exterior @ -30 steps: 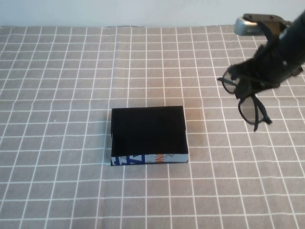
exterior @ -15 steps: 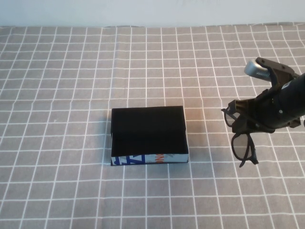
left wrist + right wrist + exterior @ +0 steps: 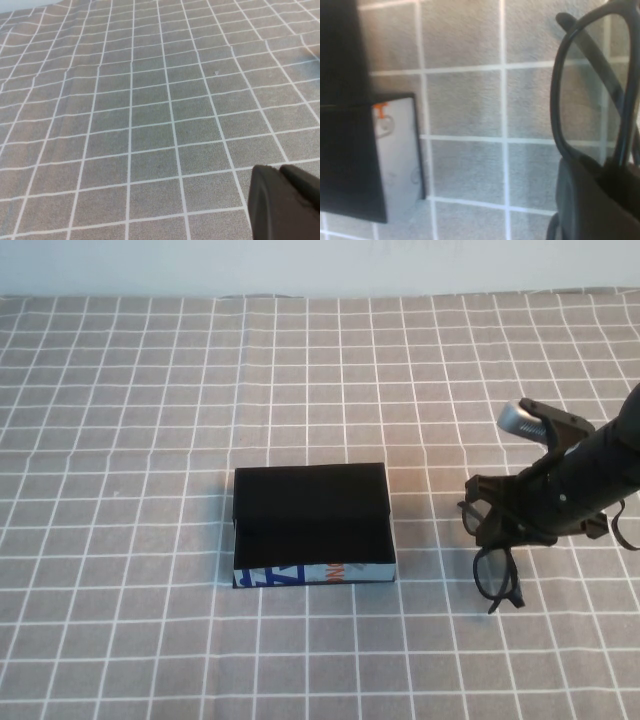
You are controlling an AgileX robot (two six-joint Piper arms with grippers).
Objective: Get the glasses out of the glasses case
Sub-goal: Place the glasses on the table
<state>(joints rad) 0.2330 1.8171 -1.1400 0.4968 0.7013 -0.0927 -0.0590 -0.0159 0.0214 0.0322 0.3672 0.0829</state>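
The glasses case [image 3: 310, 523], a black box with a white front edge printed in blue and orange, lies at the table's middle; its corner shows in the right wrist view [image 3: 370, 160]. My right gripper [image 3: 505, 525] is to the right of the case, shut on the black glasses [image 3: 495, 565], which hang from it low over the cloth; one lens shows in the right wrist view [image 3: 592, 95]. My left gripper [image 3: 285, 200] is out of the high view; its black fingers lie together over bare cloth.
A grey cloth with a white grid [image 3: 120, 440] covers the whole table, up to a white wall at the back.
My right gripper has carried the glasses down and toward the table's front, from high at the far right to low beside the case. The case has not moved.
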